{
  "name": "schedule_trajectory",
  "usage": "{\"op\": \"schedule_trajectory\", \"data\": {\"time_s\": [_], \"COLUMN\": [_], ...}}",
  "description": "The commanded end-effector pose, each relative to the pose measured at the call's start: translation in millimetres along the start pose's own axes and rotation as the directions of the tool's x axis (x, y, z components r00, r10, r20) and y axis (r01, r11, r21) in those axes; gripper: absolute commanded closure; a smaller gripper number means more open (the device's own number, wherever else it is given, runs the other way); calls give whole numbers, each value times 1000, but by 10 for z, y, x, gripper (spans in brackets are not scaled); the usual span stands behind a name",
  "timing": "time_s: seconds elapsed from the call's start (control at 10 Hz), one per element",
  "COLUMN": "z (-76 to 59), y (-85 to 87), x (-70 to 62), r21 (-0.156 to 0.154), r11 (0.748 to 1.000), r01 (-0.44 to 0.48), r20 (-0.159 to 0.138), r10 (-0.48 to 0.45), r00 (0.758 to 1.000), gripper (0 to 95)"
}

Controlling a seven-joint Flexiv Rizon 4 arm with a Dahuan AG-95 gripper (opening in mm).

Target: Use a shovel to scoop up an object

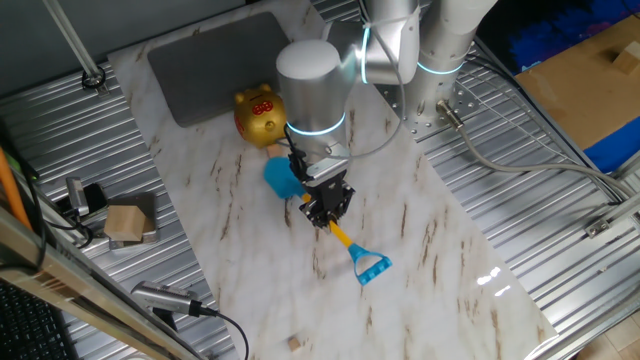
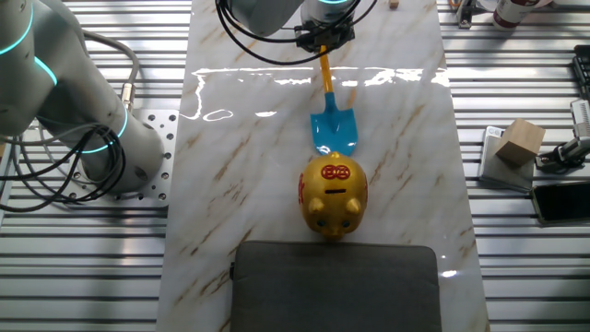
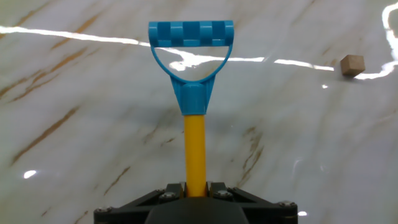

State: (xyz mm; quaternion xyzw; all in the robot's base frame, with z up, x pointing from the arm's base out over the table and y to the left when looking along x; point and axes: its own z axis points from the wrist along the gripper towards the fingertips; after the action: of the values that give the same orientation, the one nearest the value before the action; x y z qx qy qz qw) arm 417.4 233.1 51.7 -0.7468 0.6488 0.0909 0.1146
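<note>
Hand view showed the gripper point(image 3: 196, 194) clamped on the shovel point(image 3: 193, 99) at its thin, probably slippery, light yellow shaft.

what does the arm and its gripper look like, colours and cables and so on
The arm is built of fat silver-grey cylindrical links with thin glowing cyan rings at the joints. The gripper is a small black two-finger unit under a pale metal wrist block. Black cables loop off the wrist, and a grey hose runs beside the base.
</note>
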Motion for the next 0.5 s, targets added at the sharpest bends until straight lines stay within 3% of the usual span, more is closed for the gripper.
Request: {"op": "schedule_trajectory", "data": {"time_s": [0.1,0.5], "z": [-18,-32], "y": [16,44], "x": [35,108], "r21": [1,0], "r11": [1000,1000], "r01": [4,14], "r20": [-4,-9], "r10": [-4,-14], "r00": [1000,1000], "gripper": [950,950]}}
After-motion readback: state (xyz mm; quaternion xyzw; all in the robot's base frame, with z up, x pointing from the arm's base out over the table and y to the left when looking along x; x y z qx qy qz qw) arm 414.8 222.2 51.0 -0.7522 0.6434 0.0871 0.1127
